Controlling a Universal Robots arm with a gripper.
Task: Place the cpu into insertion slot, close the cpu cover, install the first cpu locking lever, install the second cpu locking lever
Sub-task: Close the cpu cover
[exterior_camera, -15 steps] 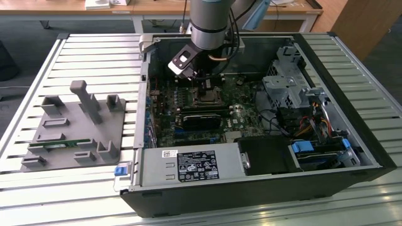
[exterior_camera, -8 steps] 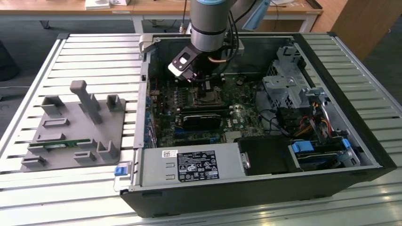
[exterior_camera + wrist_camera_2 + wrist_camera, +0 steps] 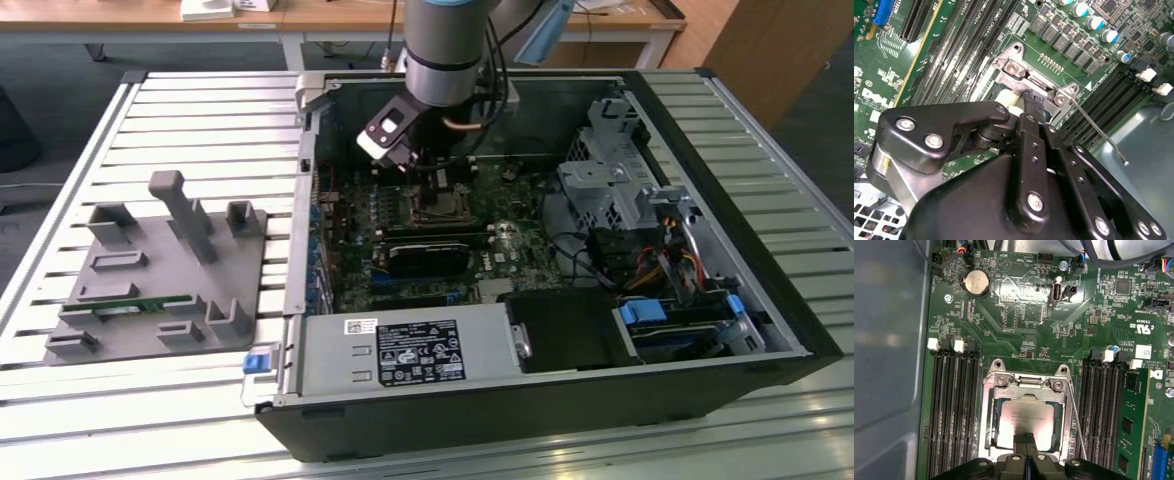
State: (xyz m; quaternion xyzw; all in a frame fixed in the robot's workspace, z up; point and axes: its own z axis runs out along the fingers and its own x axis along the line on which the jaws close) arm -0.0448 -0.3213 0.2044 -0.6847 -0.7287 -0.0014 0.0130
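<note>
My gripper (image 3: 1025,438) has its jaws pinched together on nothing, tips over the near edge of the cpu (image 3: 1024,415), which lies flat in the insertion slot (image 3: 996,427) under the cpu cover (image 3: 987,420); 1 locking lever (image 3: 1077,422) runs lengthwise just beside the cover

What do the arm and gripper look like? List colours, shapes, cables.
The arm is a silver-grey tube with a light blue joint cap and black cables alongside. The gripper is black, with angular linked fingers and silver screws.
</note>
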